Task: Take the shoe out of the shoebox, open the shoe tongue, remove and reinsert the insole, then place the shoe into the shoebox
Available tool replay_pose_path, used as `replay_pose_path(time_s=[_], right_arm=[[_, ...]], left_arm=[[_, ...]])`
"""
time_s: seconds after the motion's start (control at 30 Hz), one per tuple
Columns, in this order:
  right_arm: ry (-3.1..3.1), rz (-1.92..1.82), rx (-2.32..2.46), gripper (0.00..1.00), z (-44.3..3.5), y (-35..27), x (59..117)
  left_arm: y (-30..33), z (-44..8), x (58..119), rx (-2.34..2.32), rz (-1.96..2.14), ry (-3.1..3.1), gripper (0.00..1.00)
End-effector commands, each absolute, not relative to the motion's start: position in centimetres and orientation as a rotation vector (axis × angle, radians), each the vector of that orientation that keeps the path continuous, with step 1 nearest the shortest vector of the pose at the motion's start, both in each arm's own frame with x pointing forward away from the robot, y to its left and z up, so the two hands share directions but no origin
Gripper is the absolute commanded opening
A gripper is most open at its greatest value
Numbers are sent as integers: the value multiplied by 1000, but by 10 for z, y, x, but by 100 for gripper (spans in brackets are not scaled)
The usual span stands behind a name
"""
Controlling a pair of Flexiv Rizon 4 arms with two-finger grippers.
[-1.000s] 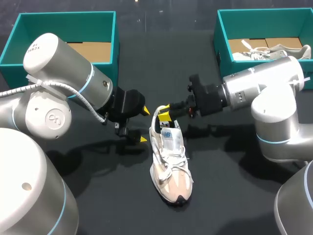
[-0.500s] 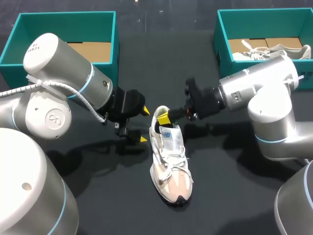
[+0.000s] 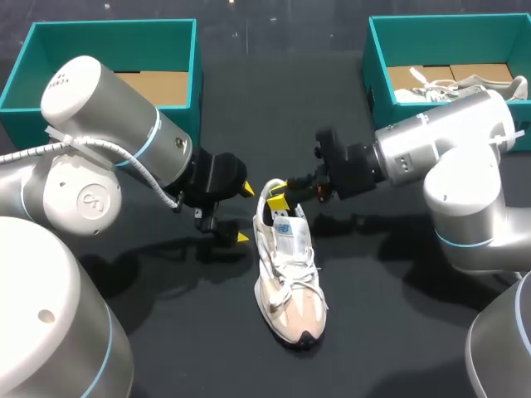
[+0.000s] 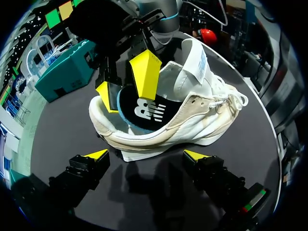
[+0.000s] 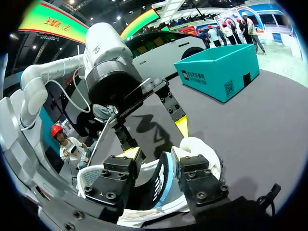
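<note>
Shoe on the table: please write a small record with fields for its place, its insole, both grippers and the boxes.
shoe: upright on the table, tongue raised
insole: dark, inside the shoe
right gripper: at the heel opening
left gripper: open, beside the shoe, not touching
left box: no shoe seen
right box: holds another shoe

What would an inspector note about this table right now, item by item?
Surface: black table.
Job's things: white sneaker upright mid-table, its dark insole raised at the heel; left shoebox shows bare cardboard; right shoebox holds a second sneaker.
Clutter: nothing seen.
Grippers: right tool shut on the insole; left tool open beside the white sneaker, apart from it.
Cables: grey cable tied along the left arm.
Surroundings: people, a car and exhibition stands.
</note>
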State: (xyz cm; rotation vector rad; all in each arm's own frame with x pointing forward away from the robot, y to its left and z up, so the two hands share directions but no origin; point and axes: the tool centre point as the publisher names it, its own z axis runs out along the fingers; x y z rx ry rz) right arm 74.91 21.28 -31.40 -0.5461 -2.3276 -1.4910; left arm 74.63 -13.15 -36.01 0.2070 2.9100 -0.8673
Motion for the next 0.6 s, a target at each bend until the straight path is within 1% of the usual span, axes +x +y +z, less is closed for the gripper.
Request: replay_pose_path(time_s=[0.03,0.6], right_arm=[[-2360,-1442,-552,46,-305,209,749],[-2373,-1394,-579,47,-305,195,756]], left_arm=[[-129,-356,745,210,-854,2913,100],[-128,-356,745,208,-841,2915,100]])
